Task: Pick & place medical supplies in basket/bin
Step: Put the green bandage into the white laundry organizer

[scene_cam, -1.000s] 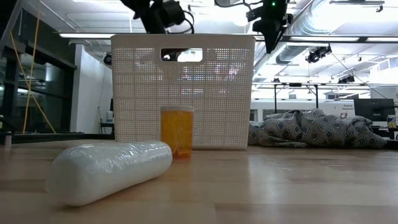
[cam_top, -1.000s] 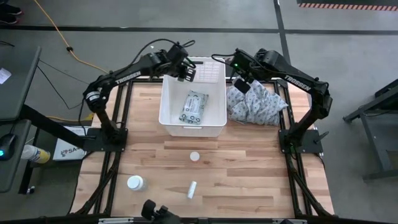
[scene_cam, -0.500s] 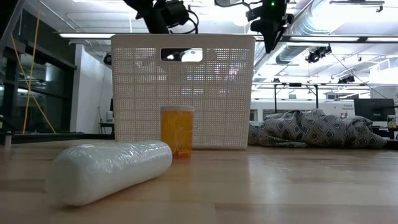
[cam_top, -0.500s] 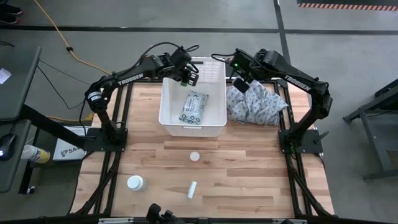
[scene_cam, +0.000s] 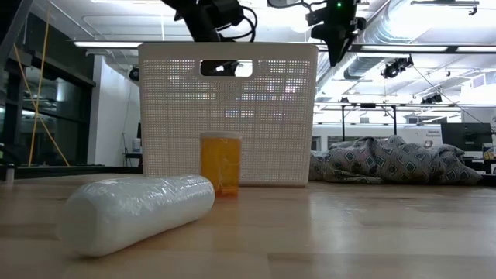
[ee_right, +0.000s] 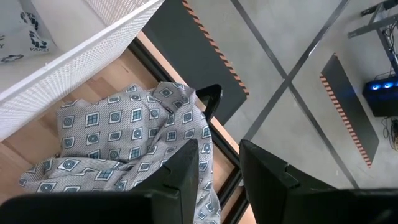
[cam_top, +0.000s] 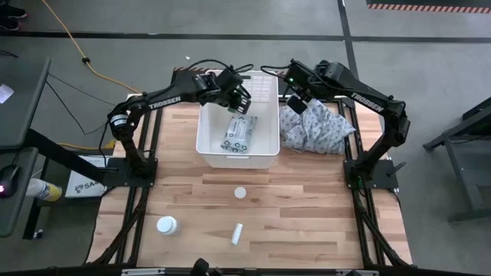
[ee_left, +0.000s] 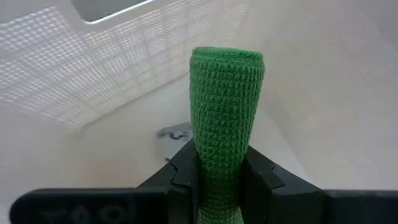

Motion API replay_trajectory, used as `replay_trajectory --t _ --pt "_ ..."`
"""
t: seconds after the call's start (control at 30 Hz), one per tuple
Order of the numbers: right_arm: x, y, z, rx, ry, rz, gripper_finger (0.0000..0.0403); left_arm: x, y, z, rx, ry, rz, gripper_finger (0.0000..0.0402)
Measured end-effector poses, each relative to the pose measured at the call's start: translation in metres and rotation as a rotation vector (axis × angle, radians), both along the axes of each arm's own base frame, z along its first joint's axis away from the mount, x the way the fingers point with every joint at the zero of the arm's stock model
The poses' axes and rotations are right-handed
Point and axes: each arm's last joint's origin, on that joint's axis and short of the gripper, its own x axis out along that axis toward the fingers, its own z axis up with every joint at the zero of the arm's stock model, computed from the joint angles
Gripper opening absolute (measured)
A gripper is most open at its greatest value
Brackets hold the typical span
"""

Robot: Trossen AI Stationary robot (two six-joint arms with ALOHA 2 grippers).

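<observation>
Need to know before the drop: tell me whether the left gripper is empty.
No. In the left wrist view the left gripper is shut on the green cylinder, inside the bin.

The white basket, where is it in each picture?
High view: the white basket sits at the table's far middle, left gripper over it.
Low view: it fills the centre, behind the orange bottle.
Left wrist view: its inside wall lies behind the held green roll.
Right wrist view: one corner shows.
Shared landmark: the patterned cloth beside it.
</observation>
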Motion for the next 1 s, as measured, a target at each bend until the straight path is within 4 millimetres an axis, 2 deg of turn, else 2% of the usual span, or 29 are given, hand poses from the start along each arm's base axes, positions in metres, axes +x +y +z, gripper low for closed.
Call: replay_trajectory --t 0.23,0.67,1.0 --pt "0.000 0.000 0.000 0.001 -0.002 0.000 0.0108 0.015 -0.001 -0.014 -0.034 -0.015 -0.041 0.0111" --pt "0.000 0.000 0.000 0.004 -0.003 0.002 0.0108 0.033 0.007 -0.057 -0.118 0.072 -0.071 0.0111" --pt "0.000 0.000 0.000 0.003 -0.006 0.002 0.0108 0.039 0.010 -0.070 -0.128 0.094 -0.072 0.0111"
